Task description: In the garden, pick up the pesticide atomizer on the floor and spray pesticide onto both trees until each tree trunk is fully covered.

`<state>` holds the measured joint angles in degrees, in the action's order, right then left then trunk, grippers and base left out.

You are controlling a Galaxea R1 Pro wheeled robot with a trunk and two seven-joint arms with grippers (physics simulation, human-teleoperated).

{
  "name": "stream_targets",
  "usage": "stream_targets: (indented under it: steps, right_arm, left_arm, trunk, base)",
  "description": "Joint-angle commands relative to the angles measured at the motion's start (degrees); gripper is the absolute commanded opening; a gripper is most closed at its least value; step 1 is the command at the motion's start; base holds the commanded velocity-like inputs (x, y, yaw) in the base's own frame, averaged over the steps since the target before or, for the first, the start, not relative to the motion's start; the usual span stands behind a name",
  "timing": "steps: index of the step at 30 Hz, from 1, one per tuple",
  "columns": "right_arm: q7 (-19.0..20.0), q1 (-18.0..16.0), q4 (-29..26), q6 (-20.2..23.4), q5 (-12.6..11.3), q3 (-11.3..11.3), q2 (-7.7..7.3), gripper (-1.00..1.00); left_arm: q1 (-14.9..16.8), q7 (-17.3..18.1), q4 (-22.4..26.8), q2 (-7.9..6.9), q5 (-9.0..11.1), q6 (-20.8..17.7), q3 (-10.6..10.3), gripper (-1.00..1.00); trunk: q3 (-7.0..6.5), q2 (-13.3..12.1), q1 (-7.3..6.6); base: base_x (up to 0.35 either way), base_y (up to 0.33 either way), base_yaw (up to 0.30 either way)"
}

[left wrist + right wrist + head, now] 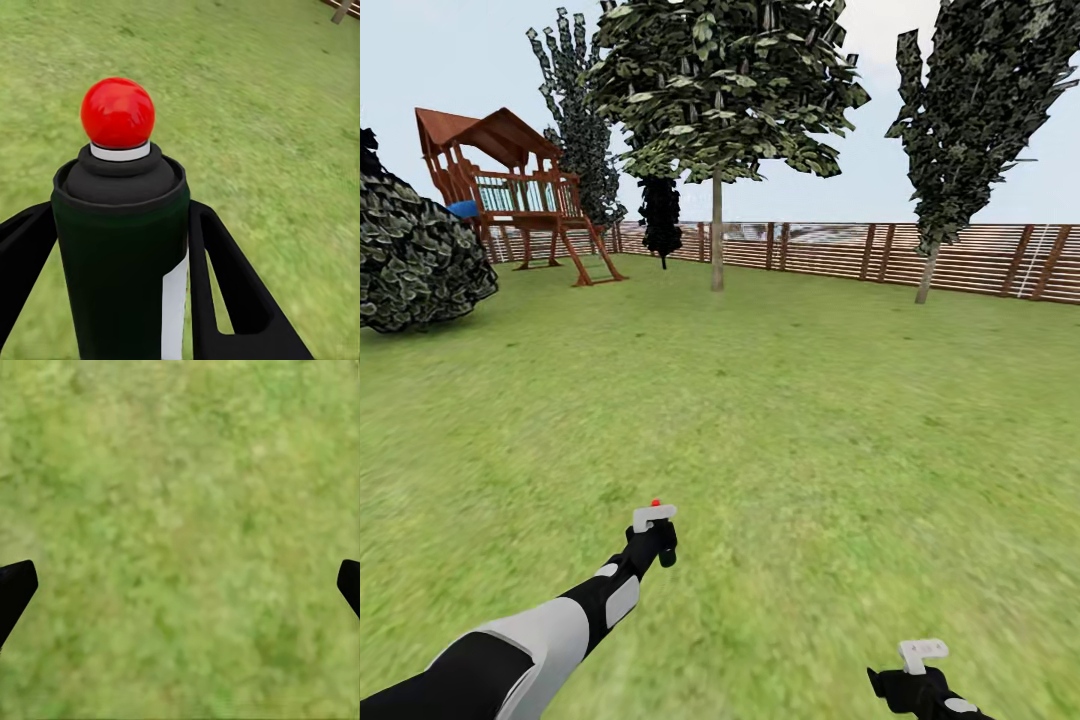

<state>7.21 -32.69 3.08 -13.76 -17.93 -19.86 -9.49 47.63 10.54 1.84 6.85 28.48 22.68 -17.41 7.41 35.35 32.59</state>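
My left gripper (652,542) is shut on the pesticide atomizer (654,518), held upright low over the lawn. In the left wrist view the atomizer (120,247) is a dark bottle with a red ball on top, and a black finger (232,292) presses each side. My right gripper (922,672) hangs open at the lower right, and its wrist view has the fingertips (15,589) spread wide over bare grass. Far ahead stands a tree (725,80) with a wide leafy canopy. Its straight tree trunk (717,235) rises near the fence.
A brown slat fence (830,250) closes the back of the lawn. A wooden play tower (510,190) stands at the back left beside a dark bush (415,255). A darker tree (980,100) with a thin leaning trunk (927,272) stands at the right. Open grass (760,420) lies between.
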Motion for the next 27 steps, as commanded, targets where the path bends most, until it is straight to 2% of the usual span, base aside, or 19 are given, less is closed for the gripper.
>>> stream_targets:
  steps: [1,27]
  right_arm:
    - [0.0,0.0,0.0,0.0,0.0,0.0,0.02,1.00]
    - [0.0,0.0,0.0,0.0,0.0,0.0,0.02,1.00]
  left_arm:
    - [0.0,0.0,0.0,0.00,0.0,0.0,0.0,-1.00]
    - [0.0,0.0,0.0,0.00,0.0,0.0,0.0,-1.00]
  trunk:
    - [0.00,0.0,0.00]
    - [0.00,0.0,0.00]
  base:
    - [0.350,0.000,0.000]
    - [0.350,0.000,0.000]
